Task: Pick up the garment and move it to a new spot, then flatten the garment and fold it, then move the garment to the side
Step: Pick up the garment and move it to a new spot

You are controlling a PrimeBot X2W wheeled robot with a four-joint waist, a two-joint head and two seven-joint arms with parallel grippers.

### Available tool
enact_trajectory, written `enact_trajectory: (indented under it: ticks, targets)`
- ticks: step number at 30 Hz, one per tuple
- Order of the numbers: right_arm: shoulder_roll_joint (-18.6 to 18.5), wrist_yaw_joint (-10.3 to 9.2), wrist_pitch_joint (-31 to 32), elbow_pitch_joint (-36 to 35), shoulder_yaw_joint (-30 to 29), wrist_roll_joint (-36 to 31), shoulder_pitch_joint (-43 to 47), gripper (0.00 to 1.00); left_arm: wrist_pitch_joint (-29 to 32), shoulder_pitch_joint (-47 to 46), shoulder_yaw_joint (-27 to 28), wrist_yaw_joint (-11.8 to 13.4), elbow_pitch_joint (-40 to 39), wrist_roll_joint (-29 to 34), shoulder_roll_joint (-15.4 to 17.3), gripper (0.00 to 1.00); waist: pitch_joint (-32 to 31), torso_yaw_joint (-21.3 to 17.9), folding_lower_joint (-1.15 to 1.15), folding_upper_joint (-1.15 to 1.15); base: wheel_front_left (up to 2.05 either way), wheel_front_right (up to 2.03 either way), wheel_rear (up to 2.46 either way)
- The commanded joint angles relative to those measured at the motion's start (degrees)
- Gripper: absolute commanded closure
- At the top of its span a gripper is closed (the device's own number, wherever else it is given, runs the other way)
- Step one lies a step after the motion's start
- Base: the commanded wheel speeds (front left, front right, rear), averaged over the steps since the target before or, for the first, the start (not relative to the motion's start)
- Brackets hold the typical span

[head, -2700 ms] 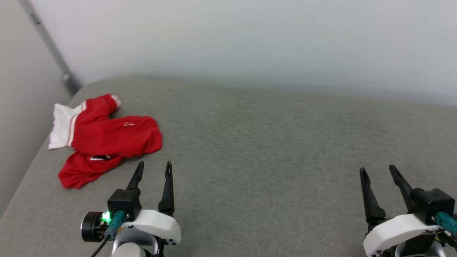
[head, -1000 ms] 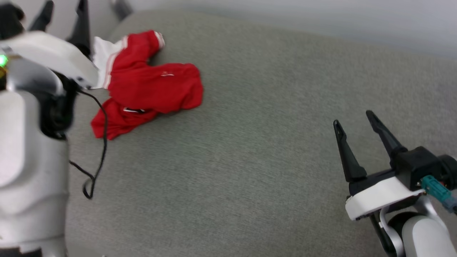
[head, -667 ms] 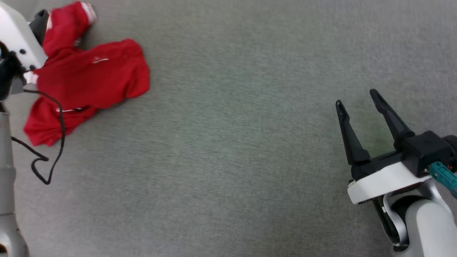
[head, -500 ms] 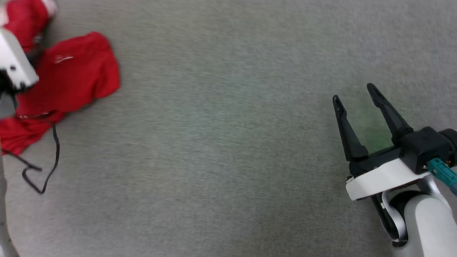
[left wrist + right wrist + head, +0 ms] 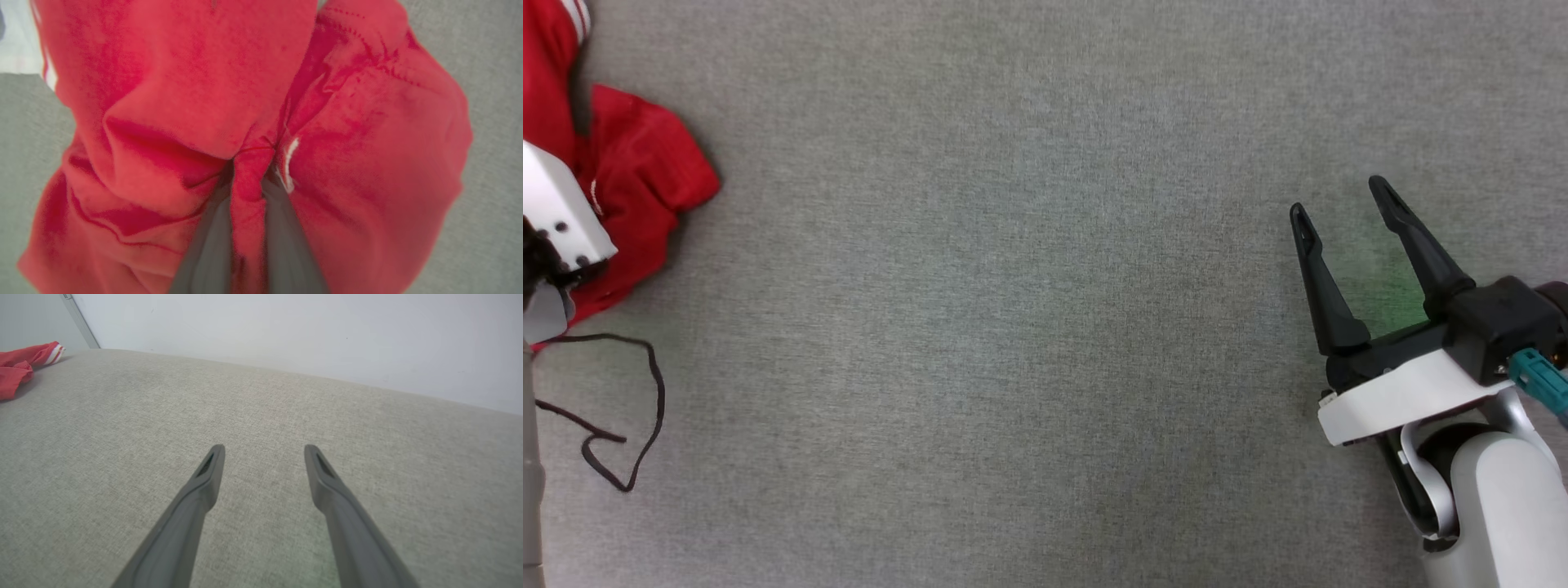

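Observation:
The garment (image 5: 637,184), a crumpled red shirt, lies at the far left edge of the grey surface in the head view. It spreads across the left wrist view as bunched red cloth (image 5: 171,102) with a small white mark. My left gripper (image 5: 247,175) is shut on a raised fold of the garment, and the red cloth runs down between its two grey fingers (image 5: 206,245). In the head view the left arm's white wrist shell (image 5: 556,216) covers part of the garment. My right gripper (image 5: 1335,200) stands open over bare surface far to the right, its fingers spread (image 5: 264,451) with nothing between them.
The grey fabric surface (image 5: 1013,327) stretches wide between the two arms. A loose black cable (image 5: 629,425) hangs by the left arm. In the right wrist view a white wall (image 5: 286,335) backs the surface, and the garment (image 5: 18,367) lies at its far left corner.
The head camera has swung down and right, so the garment now sits at the left edge. My left gripper has come down onto the garment and closed on a fold. The right gripper stays open.

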Motion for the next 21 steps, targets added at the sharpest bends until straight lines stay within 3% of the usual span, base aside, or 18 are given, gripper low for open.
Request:
enact_trajectory:
  ticks: [1,10,16,21]
  targets:
    - [0.07,-0.04,-0.19,0.33,0.00,0.23,-0.13,0.00,-1.21,1.58,-0.96,0.00,0.70,1.50,0.41,1.00,-1.36,0.35,0.00,0.00,0.00,0.00,0.00]
    - [1.65,-0.04,-1.05,2.35,-1.72,0.77,3.11,0.00,-17.41,-2.19,-3.22,0.88,-1.45,9.39,2.72,1.00,-10.29,1.61,0.00,0.00,0.00,0.00,0.00]
    - [3.47,-0.04,-1.07,3.48,-3.16,1.13,6.14,0.00,-30.97,-5.84,-5.81,-0.89,-2.16,13.33,2.50,1.00,-17.48,1.66,0.00,0.00,0.00,0.00,0.00]
    - [4.46,-0.04,-1.32,4.11,-3.63,1.36,8.94,0.00,-39.03,-7.54,-7.73,-4.05,-1.23,13.44,1.37,1.00,-23.28,-0.25,0.00,0.00,0.00,0.00,0.00]
